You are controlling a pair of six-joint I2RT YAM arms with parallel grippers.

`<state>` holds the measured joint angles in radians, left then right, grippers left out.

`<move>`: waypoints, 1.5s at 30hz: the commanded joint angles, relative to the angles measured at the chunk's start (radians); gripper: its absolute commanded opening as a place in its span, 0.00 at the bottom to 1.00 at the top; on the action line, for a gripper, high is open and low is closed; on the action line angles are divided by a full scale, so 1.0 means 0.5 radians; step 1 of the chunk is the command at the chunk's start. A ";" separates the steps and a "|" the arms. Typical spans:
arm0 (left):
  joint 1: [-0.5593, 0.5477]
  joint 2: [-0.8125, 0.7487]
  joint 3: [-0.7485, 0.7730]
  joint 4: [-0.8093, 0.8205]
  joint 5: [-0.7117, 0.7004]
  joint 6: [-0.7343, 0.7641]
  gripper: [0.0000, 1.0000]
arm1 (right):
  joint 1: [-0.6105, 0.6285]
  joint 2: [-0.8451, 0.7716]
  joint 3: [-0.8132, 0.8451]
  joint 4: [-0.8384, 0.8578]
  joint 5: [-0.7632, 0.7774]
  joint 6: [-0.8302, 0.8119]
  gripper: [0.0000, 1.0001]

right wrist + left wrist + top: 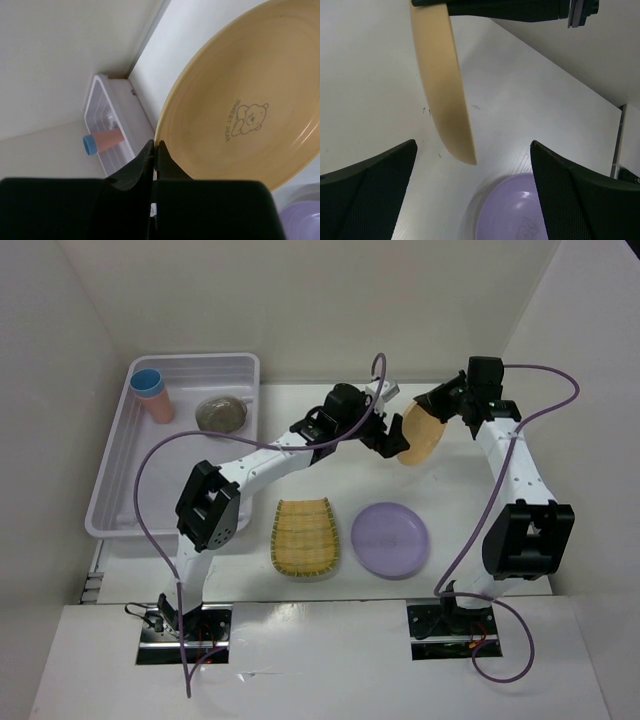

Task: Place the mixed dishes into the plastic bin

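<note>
Right gripper (pixel 155 150) is clamping the orange plate (pixel 422 435) by its rim and holding it on edge off the table, probably for a handover: left gripper (pixel 388 440) is facing it, fingers spread, plate edge between them. Well to the left gripper's left, the plastic bin (pixel 195 358) is holding a pink cup (pixel 158 405), a blue cup (pixel 147 382) and a grey plate (pixel 220 413).

The left arm (pixel 262 455) and right arm (pixel 508 455) match — white links, bulky black joint housings, a looping purple cable (pixel 138 480) each. Dark screws (pixel 512 468) dot the white links. The left gripper (pixel 474 145) has black fingers (pixel 370 195) with fine mesh faces.
</note>
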<state>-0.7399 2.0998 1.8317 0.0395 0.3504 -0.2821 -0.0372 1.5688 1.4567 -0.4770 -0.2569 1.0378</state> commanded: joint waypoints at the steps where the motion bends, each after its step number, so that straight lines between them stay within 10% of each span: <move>1: -0.051 0.052 0.003 0.191 -0.118 0.076 1.00 | 0.035 -0.137 0.035 0.159 -0.084 0.041 0.00; 12: -0.109 0.092 0.025 0.157 -0.807 -0.065 0.94 | 0.114 -0.269 -0.103 0.233 -0.103 0.139 0.00; 24: -0.128 0.071 0.006 0.179 -0.928 -0.102 0.00 | 0.175 -0.288 -0.177 0.291 -0.045 0.139 0.00; 27: -0.146 0.046 -0.012 0.179 -0.928 -0.120 0.00 | 0.176 -0.288 -0.195 0.291 0.013 0.118 0.03; 33: -0.101 -0.119 -0.107 0.105 -1.151 -0.221 0.00 | 0.157 -0.235 -0.103 0.273 0.081 -0.016 0.52; 45: 0.522 -1.020 -0.714 -0.168 -1.229 -0.761 0.00 | 0.074 -0.376 -0.045 0.025 0.354 -0.805 0.72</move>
<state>-0.5522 1.7542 1.5341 -0.0586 -0.2584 -0.5419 0.0048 1.4273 1.4151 -0.4049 -0.1371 0.8169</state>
